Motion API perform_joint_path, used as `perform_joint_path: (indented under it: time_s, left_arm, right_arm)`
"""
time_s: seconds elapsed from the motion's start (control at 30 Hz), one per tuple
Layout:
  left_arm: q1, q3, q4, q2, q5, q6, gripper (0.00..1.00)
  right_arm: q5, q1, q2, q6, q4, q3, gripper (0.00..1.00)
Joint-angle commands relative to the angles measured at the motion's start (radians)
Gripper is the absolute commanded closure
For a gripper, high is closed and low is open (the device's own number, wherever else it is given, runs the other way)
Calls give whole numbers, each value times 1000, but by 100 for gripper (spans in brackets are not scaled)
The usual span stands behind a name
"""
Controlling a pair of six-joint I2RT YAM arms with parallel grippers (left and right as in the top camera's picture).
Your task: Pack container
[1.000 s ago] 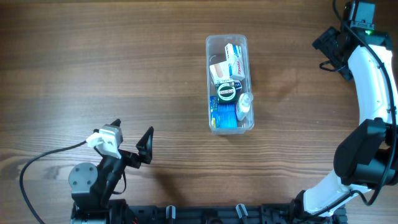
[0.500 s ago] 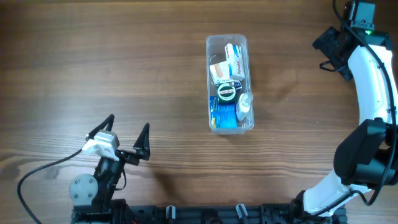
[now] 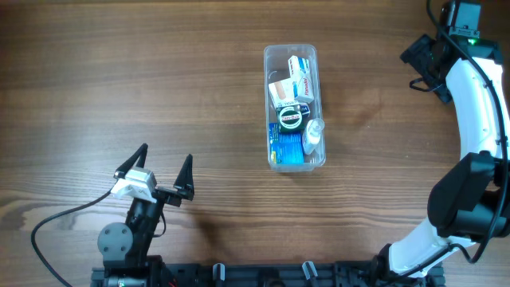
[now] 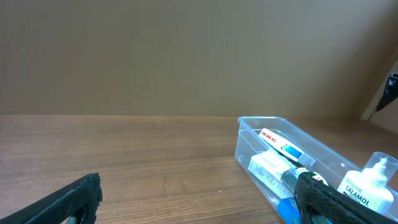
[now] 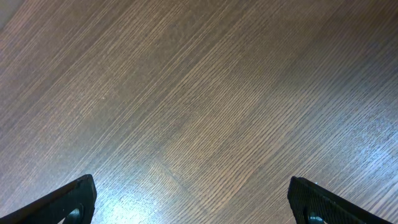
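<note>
The clear plastic container (image 3: 294, 56) stands upright at the table's middle, holding small boxes, a round dark tin, a blue pack and a small white bottle (image 3: 314, 133). It also shows at the right of the left wrist view (image 4: 261, 127). My left gripper (image 3: 165, 171) is open and empty at the front left, well clear of the container. My right gripper (image 3: 424, 65) is at the far right edge, open and empty; its wrist view shows only bare wood between the fingertips (image 5: 71, 199).
A black cable (image 3: 68, 211) curls on the table at the front left beside the left arm's base. The white right arm (image 3: 478, 104) runs along the right edge. A tan wall rises behind the table in the left wrist view.
My left arm has turned slightly, its fingers staying spread. The right arm and the container have not moved.
</note>
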Motion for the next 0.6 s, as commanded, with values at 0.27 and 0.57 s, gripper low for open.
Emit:
perform_joint_path:
  time_s: [0.27,0.57]
  left_arm:
    - [-10,-8,-113,-11,-32,12,0]
    - [-10,-8,-113,-11,-32,12,0]
  right_arm:
    - [17,0,17,15,1,1,0]
    - [17,0,17,15,1,1,0]
